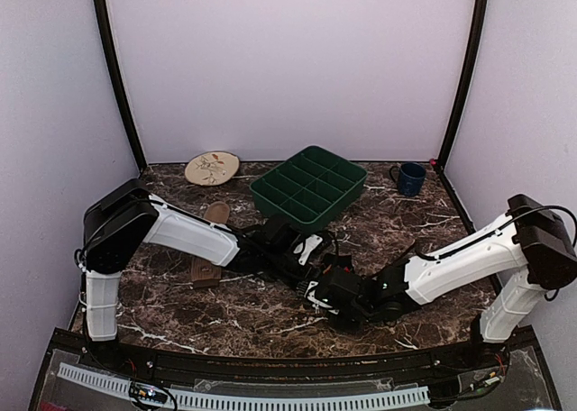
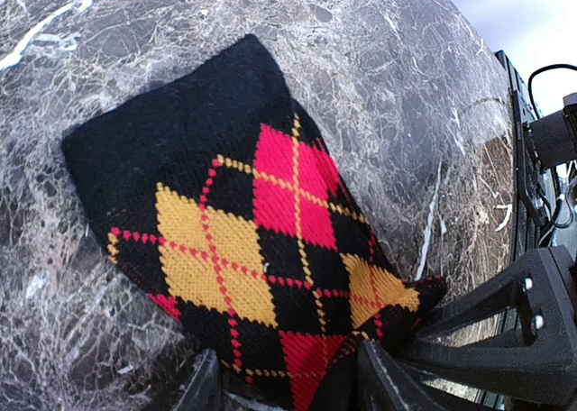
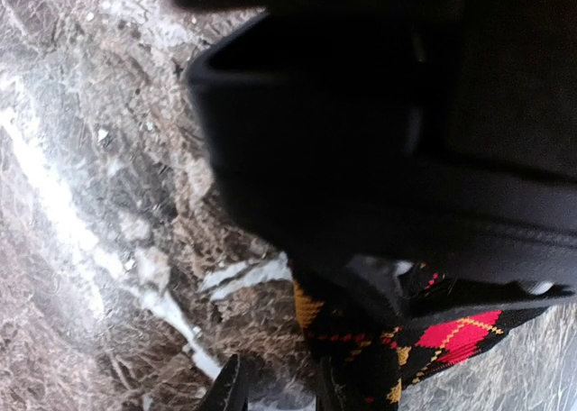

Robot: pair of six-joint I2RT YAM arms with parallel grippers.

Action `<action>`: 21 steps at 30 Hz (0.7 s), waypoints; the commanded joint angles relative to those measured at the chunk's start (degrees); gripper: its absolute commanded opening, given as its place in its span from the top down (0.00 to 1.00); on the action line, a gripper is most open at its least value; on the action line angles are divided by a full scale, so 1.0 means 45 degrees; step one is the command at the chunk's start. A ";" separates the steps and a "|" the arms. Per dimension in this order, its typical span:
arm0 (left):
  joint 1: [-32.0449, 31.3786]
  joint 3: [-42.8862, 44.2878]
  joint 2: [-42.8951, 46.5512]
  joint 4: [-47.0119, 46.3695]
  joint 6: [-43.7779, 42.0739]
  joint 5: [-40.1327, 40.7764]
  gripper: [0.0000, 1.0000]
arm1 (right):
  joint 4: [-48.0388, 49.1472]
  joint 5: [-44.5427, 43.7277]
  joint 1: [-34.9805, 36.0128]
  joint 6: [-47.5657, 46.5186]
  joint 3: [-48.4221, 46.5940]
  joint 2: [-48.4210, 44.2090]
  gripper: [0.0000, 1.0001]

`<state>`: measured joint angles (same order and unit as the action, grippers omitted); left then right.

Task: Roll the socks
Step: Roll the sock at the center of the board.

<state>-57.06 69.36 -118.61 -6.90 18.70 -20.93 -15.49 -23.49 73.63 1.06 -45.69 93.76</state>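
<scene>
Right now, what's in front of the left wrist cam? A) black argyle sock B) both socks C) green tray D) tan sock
A: the left wrist view shows only the black argyle sock, spread on the marble table with its near end between the fingers of the left hand. The tan sock shows only in the top view.

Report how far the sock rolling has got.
Done: nothing rolled yet. In hand: the argyle sock lies flat, its end apparently pinched in the left gripper, the right gripper closing beside it. Left: roll it, then the tan sock, flat under the left arm.
</scene>
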 commanded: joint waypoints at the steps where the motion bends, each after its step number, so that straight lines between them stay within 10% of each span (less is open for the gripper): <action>1: 0.0033 -0.0751 -0.1602 0.3536 0.0210 0.0462 0.45 | -0.0360 0.0159 -0.0416 -0.0082 -0.0329 0.0329 0.74; 21: 0.0294 -0.0668 -0.1856 0.3564 -0.0033 0.0158 0.45 | -0.1063 0.0820 -0.1500 -0.0210 -0.1295 0.1476 0.82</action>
<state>-54.74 70.48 -120.07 -8.08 17.96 -23.18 -18.20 -19.94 69.82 -1.30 -51.00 97.71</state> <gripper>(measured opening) 0.549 0.192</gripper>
